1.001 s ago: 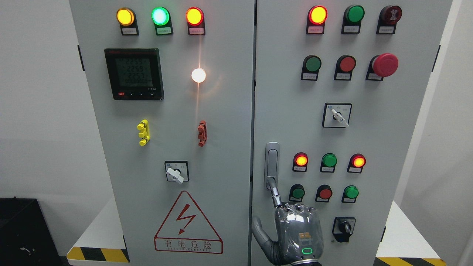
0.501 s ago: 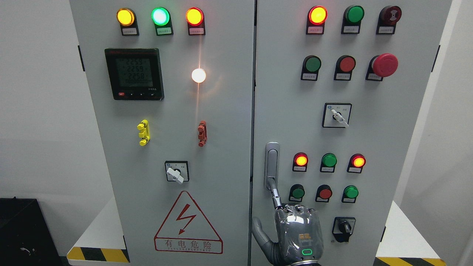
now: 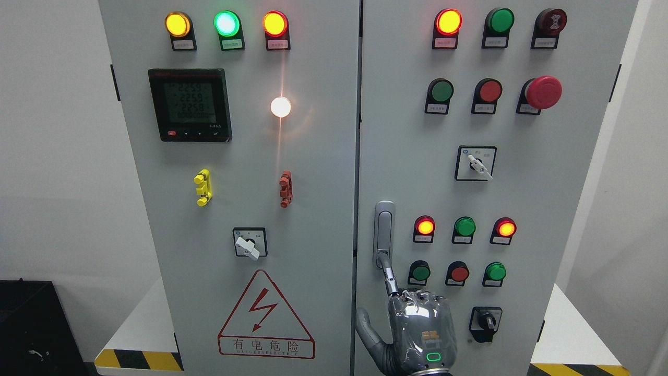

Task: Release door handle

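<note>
Contact persists at the door handle (image 3: 384,233), low on the cabinet's right door (image 3: 522,183) beside the centre seam, because the right hand (image 3: 417,329) grips nothing and only presses one extended finger (image 3: 388,274) against its lower end, other fingers curled.

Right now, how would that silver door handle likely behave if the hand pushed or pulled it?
The door handle looks like rigid metal, so it probably won't flex. Its smooth finish may be slippery. Only one finger of the right hand reaches its lower end, so grip seems weak.
</note>
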Available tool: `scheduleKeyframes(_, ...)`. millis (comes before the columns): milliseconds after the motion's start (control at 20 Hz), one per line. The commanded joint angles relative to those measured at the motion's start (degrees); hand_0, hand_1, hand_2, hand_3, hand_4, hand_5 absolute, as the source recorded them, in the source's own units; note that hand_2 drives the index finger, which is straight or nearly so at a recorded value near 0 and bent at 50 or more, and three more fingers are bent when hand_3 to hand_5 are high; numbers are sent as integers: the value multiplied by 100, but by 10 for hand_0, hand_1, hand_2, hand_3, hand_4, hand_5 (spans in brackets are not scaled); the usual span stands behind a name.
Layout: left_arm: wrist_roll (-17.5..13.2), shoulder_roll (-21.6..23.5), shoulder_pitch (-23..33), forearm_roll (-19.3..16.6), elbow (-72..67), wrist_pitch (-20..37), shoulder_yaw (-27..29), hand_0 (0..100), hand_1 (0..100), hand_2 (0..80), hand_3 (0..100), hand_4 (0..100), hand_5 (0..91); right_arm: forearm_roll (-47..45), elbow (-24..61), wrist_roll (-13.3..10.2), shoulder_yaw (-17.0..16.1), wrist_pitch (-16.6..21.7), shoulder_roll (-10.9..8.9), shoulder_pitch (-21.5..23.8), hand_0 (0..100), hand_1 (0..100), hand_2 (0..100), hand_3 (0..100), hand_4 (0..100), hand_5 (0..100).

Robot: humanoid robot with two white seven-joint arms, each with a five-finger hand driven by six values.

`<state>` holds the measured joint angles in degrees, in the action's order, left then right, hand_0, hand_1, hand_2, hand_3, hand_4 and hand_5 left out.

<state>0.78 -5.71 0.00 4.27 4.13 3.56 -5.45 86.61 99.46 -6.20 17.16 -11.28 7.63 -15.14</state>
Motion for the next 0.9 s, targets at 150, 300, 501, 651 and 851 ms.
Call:
scheduleKeyframes(150,2,0,97,3,0,4,0,120,556,0,0,0,0,-3,-128,-4,15,-5,2,11,494,194,0,952,943,969)
scheduleKeyframes(300,2,0,97,-5,0,4,0,120,556,0,0,0,0,-3,-137,-4,15,-5,2,11,493,194,0,954,944,969)
scheduleKeyframes(501,2,0,97,3,0,4,0,120,556,0,0,0,0,-3,-137,-4,6,-5,2,46,492,196,0,957,946,975)
scheduleKeyframes(651,2,0,97,4,0,4,0,120,556,0,0,0,0,5,-137,5,15,-5,2,46,491,196,0,958,947,978)
scheduleKeyframes(851,2,0,97,3,0,4,0,120,556,0,0,0,0,5,-137,5,24,-5,2,46,489,196,0,961,947,981)
